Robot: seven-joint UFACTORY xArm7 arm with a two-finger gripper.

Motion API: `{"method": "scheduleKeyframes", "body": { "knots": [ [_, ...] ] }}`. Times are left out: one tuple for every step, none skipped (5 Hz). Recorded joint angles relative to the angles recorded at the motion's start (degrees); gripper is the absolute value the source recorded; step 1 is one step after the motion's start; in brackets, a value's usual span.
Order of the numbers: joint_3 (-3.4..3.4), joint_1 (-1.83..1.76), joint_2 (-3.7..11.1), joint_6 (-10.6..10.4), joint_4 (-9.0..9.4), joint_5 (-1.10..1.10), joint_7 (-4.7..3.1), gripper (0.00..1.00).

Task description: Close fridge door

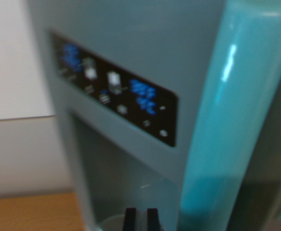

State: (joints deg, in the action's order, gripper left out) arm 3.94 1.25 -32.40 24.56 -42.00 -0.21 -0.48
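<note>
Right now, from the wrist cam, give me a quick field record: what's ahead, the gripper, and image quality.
view: wrist camera, close to the fridge front, blurred
fridge door: grey-teal panel filling most of the frame
control panel: black strip with blue lit readouts, slanting down to the wrist view's right
dispenser recess: below the panel
handle: glossy teal bar on the wrist view's right
gripper: bottom centre, fingertips close together, nothing between them
door state: cannot tell from this view
</note>
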Motion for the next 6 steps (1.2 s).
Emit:
{"method": "scheduleKeyframes", "body": {
  "knots": [
    [0.0,0.0,0.0,0.0,0.0,0.0,0.0,1.0],
    [1.22,0.0,2.92,0.0,-2.33,0.0,0.0,1.0],
    [1.22,0.0,2.92,0.0,-2.33,0.0,0.0,1.0],
    [2.35,0.0,5.83,0.0,-4.54,0.0,0.0,1.0],
    [2.35,0.0,5.83,0.0,-4.54,0.0,0.0,1.0],
    [3.56,0.0,8.29,0.0,-6.59,0.0,0.0,1.0]
  ]
}}
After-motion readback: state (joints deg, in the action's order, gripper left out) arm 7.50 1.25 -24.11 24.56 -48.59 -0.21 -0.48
